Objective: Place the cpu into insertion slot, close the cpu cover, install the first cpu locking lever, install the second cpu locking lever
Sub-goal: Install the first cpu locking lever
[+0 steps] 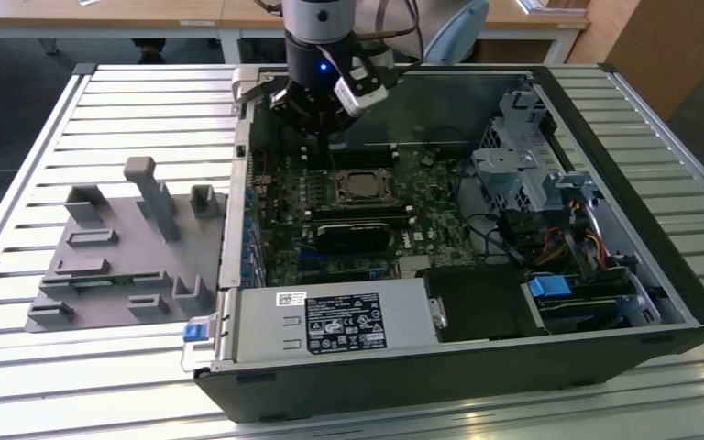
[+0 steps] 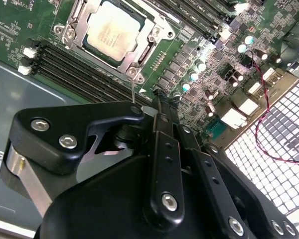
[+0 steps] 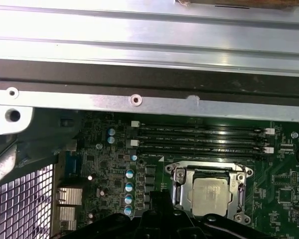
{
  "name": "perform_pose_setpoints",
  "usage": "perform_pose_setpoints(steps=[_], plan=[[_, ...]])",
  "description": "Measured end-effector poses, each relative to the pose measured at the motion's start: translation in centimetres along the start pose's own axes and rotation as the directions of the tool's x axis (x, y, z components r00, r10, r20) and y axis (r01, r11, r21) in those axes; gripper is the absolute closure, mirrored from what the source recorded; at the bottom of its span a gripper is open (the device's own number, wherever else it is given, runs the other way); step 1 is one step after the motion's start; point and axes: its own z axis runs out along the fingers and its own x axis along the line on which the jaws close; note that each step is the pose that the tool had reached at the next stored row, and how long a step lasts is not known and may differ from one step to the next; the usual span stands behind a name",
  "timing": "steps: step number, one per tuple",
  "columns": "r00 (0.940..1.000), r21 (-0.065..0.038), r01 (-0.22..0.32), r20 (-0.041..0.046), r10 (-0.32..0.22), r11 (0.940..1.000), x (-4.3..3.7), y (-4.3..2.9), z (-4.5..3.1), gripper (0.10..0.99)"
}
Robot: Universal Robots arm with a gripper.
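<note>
The cpu [image 1: 358, 186] [image 2: 112, 30] [image 3: 213, 191], a silvery-beige square chip, lies flat in the insertion slot [image 3: 209, 173] on the green board. The cpu cover [image 2: 148, 49] [image 3: 181, 188], a silvery frame with a window, lies down over the chip's edges. A thin metal locking lever [image 2: 132, 92] stands up from a corner of the socket. My gripper [image 1: 318, 128] [image 2: 160, 99] hangs shut just beyond that corner, over the memory slots, its tip close beside the raised lever and holding nothing.
The board sits deep in an open black computer case [image 1: 645, 275]. Around the socket are memory slots [image 3: 199, 139], a black module [image 1: 352, 231], a drive cage [image 1: 517, 165], loose cables [image 1: 572, 243] and a power supply [image 1: 327, 321]. A grey fixture [image 1: 120, 247] lies on the slatted table at the exterior view's left.
</note>
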Motion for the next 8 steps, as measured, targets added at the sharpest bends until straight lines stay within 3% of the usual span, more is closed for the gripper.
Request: perform_pose_setpoints(steps=[8], plan=[[1.0, 0.0, 0.0, 0.0001, 0.0, 1.0, 0.17, 0.01, 0.06, 0.98]])
